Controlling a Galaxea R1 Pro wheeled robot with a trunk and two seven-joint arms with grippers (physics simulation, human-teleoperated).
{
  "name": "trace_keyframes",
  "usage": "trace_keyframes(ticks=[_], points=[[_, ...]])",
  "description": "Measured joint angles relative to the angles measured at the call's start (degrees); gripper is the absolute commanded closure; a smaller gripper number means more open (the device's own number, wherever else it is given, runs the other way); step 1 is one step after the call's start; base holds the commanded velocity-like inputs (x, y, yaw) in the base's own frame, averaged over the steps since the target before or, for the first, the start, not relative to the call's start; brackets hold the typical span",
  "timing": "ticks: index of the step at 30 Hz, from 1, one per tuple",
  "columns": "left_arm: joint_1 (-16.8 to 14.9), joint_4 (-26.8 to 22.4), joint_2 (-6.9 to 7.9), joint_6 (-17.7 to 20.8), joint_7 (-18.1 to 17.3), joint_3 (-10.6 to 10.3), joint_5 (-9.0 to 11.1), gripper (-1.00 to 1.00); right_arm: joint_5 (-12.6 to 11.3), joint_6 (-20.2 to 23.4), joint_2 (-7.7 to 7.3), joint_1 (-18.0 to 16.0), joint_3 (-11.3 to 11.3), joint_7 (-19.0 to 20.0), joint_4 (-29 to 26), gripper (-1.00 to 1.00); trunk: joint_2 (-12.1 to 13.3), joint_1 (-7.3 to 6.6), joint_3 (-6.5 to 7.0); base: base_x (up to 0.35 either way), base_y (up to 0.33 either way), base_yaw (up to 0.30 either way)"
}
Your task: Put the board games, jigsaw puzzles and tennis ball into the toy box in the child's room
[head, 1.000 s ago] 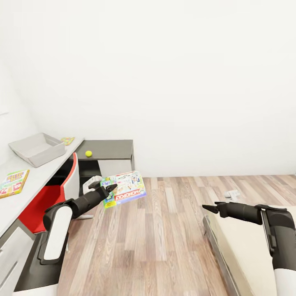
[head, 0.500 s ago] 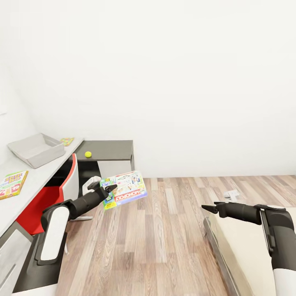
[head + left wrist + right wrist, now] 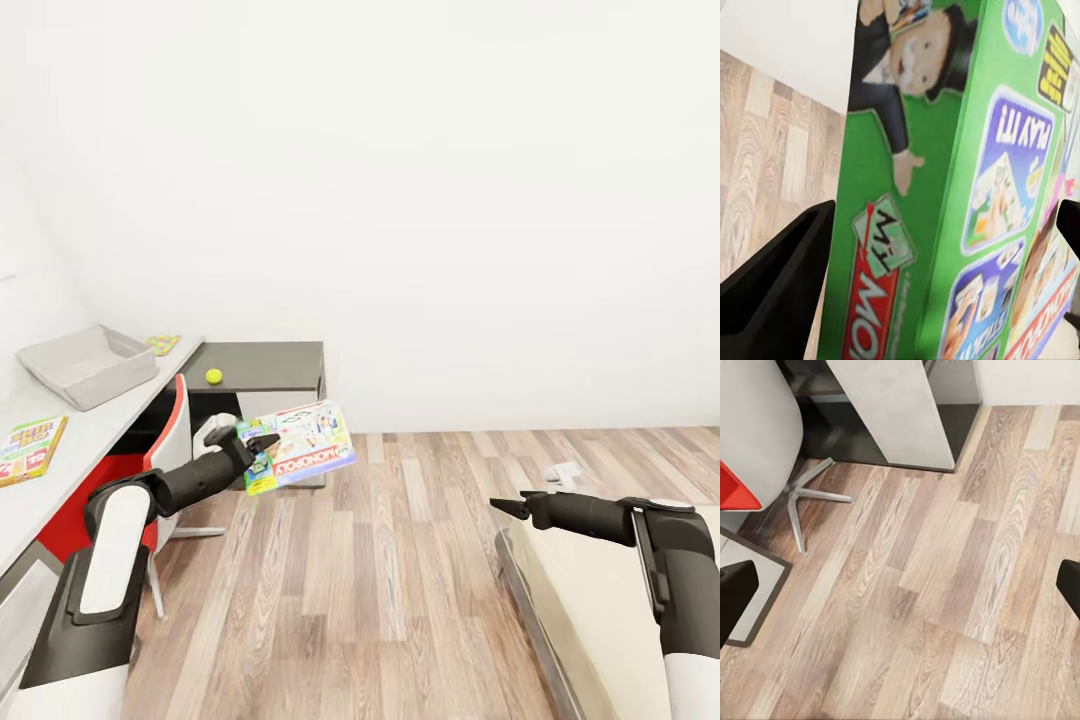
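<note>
The Monopoly board game (image 3: 299, 446) hangs in the air at the centre left of the head view, tilted, its red logo strip along the lower edge, above the wood-plank floor (image 3: 400, 580). The left gripper (image 3: 262, 443) is clenched on the box's left edge; in the left wrist view the green box (image 3: 945, 187) stands between the two dark fingers (image 3: 772, 292), pressed against them.

Behind the box, at the left of the frame, runs the table (image 3: 60, 450). The light-grey toy box (image 3: 88, 364) sits on it in the upper left part, open side up. Just beyond it lies a jigsaw puzzle (image 3: 161, 344), flat on the top. The tennis ball (image 3: 214, 376) rests on the dark grey section of the desk, apart from the bin. Another board game (image 3: 28, 448), green-edged with busy art, lies flat at the far left edge of the frame. The red chair (image 3: 140, 470) is tucked under the desk, its back close to the left forearm.

At the lower right, the right gripper (image 3: 512, 506) is held out over the floor beside the corner of the bed (image 3: 600, 610). Its fingers are spread apart and it holds nothing; the right wrist view has dark fingertips (image 3: 735, 596) at either edge, with floor planks, the chair's base (image 3: 806, 499) and the desk's side panel (image 3: 900, 409) between.
</note>
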Motion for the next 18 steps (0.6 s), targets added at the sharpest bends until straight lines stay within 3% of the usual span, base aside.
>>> trace_keyframes(ticks=[3, 8, 18], points=[[-0.32, -0.01, 1.48, 0.38, -0.08, 0.4, 0.66, 1.0, -0.01, -0.01, 0.0, 0.0, -0.09, -0.01, 0.0, -1.0, 0.0, -0.01, 0.0, 0.22, 0.0, 0.0], [-0.46, 0.01, 2.65, 0.54, -0.07, 0.72, 1.16, 1.0, -0.08, -0.01, 0.05, 0.02, -0.04, 0.06, 0.0, -1.0, 0.0, -0.02, 0.0, 0.286, 0.0, 0.0], [-0.38, 0.07, 3.36, 0.54, -0.03, 1.14, 1.27, 1.0, -0.09, -0.03, 0.11, 0.08, 0.11, 0.05, -0.04, -1.0, 0.0, -0.02, -0.01, 0.334, 0.0, 0.0]])
